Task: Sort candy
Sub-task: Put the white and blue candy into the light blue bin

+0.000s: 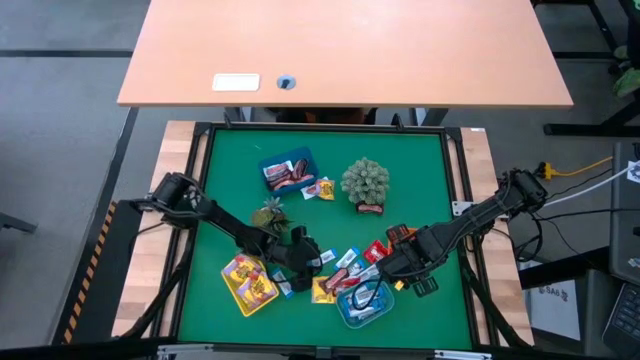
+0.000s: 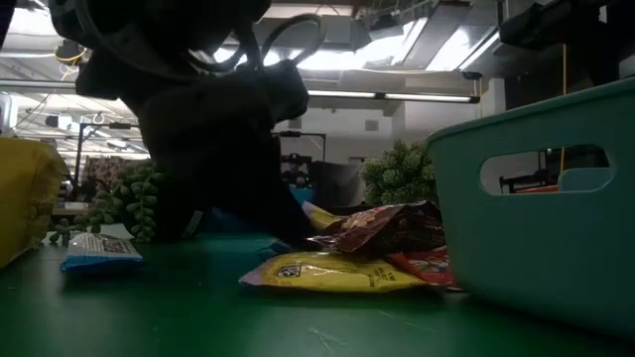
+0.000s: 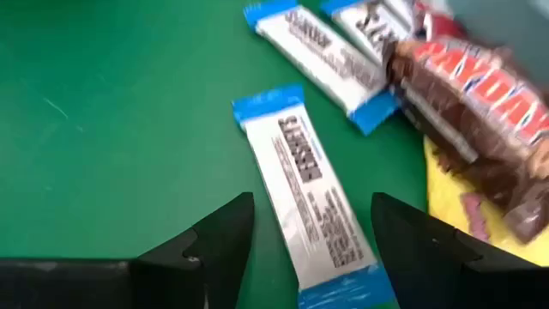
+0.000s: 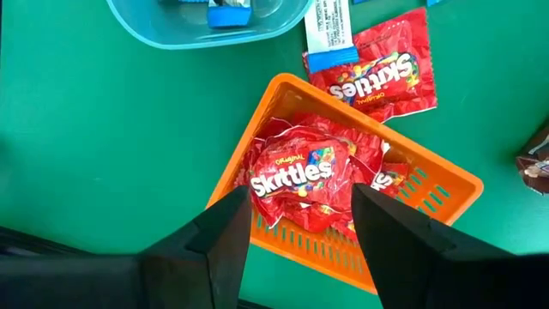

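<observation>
Two dark robot arms reach in over a green-topped counter (image 1: 420, 160) strewn with candy. The left gripper (image 3: 310, 225) hangs low over a blue-and-white wrapped bar (image 3: 307, 193) lying flat on the green surface, its fingers (image 3: 214, 245) spread wide, one on each side of the bar and gripping nothing. Just beyond lie two more blue-and-white bars (image 3: 322, 53) side by side, with a brown Payday bar (image 3: 476, 99) resting partly on a yellow wrapper (image 3: 446, 184).

The right gripper (image 4: 300, 225) hovers above an orange tray (image 4: 257, 159) heaped with red Skittles packets (image 4: 296, 172), its fingers (image 4: 225, 236) parted and empty. Another red Skittles packet (image 4: 382, 69) lies on the green surface just beside the orange tray, and a teal tray (image 4: 159, 30) sits near it.

From above, a yellow tray (image 1: 250, 283) of yellow sweets stands near the counter's front edge, a blue tray (image 1: 288, 172) of dark brown sweets sits farther back, and one spiky green plant stands between the trays, with another, bushy plant to the right of the blue tray. At counter height, a yellow packet (image 2: 332, 273) and a brown wrapper (image 2: 382, 230) lie beside the teal tray's wall.
</observation>
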You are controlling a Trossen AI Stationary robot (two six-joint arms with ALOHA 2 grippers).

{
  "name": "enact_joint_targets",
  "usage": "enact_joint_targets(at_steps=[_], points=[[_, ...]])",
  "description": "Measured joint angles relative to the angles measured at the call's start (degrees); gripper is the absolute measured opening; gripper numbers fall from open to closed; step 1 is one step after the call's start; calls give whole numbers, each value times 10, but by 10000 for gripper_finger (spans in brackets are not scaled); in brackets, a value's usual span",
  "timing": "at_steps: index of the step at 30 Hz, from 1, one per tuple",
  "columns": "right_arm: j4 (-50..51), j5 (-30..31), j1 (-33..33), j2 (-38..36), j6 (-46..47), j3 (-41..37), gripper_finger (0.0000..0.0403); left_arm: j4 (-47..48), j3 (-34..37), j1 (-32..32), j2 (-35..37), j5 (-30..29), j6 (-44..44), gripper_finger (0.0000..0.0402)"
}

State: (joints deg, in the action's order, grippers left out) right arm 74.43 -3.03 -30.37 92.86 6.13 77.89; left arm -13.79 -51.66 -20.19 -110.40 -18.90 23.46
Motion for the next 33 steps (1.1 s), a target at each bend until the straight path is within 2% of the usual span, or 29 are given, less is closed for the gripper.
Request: enact_joint_targets(at_steps=[8, 18, 22, 33], points=[[-1, 0, 0, 0, 0, 0, 202, -9, -1, -2, -21, -12, 2, 211], [-1, 0, 0, 0, 0, 0, 202, -11, -1, -1, -23, -22, 2, 129], [0, 0, 0, 0, 0, 0, 202, -28, 0, -1, -24, -21, 2, 108], [0, 0, 0, 0, 0, 0, 202, -48, 1, -1, -23, -11, 5, 99]])
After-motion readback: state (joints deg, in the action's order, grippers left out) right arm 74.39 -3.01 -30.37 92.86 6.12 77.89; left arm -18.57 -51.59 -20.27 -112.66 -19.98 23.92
